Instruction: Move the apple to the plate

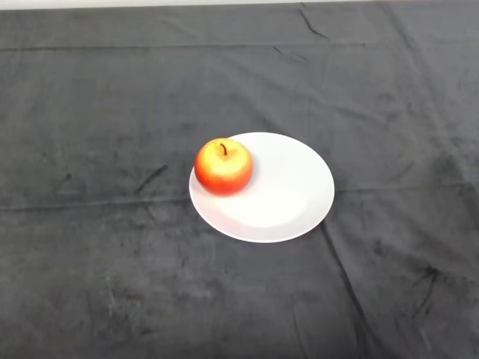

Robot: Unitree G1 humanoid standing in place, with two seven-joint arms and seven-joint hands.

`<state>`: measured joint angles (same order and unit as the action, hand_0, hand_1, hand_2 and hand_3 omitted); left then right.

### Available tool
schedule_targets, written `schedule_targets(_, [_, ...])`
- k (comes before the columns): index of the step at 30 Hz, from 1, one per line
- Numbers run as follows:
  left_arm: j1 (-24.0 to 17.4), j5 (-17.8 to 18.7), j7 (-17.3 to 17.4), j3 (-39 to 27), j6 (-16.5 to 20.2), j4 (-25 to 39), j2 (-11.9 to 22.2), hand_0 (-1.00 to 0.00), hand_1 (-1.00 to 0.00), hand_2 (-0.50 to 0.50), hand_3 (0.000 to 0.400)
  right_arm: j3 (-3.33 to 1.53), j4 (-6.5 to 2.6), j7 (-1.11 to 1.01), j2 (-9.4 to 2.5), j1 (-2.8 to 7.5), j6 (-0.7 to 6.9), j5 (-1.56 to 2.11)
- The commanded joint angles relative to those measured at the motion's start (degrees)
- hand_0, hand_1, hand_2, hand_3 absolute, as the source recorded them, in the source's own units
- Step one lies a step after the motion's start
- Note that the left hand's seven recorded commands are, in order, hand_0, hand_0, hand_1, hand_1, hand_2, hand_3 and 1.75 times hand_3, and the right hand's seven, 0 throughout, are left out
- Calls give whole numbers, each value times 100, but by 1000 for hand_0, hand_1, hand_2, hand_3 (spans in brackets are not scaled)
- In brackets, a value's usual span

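Head view, single moment. From my station I cannot tell the state of the hand: no part of the arm shows on my feed, so nothing to log there.

Apple (223, 166): red with a yellow-orange blush, upright, short dark stem pointing up from the dimple at its top. It sits on the white plate (288, 194), on the plate's upper-left part as I see it, right at the rim, its outer side reaching the plate's edge or slightly over it. I cannot tell whether the apple's base rests wholly inside the rim or partly on it. It throws a soft shadow down and to the right across the white surface.

Plate: round, plain, shallow, lying flat near the middle of the table, the rest of its surface bare.

Dark cloth (97, 247): grey-black, covers the table in all directions around the plate, with long horizontal creases and several short wrinkles. A pale strip shows along the far edge.
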<state>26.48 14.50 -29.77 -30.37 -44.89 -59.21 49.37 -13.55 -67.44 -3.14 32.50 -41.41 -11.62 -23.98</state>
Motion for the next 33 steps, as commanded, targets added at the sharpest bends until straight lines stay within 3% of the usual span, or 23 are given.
schedule_targets(1, [275, -97, 66, -135, -21, -201, 284, 0, 0, 0, 0, -11, -92, 52, 150, -47, -35, -34])
schedule_targets(33, [365, -285, 154, -225, -26, -320, 219, 0, 0, 0, 0, -12, -96, 53, 150, -49, -38, -34])
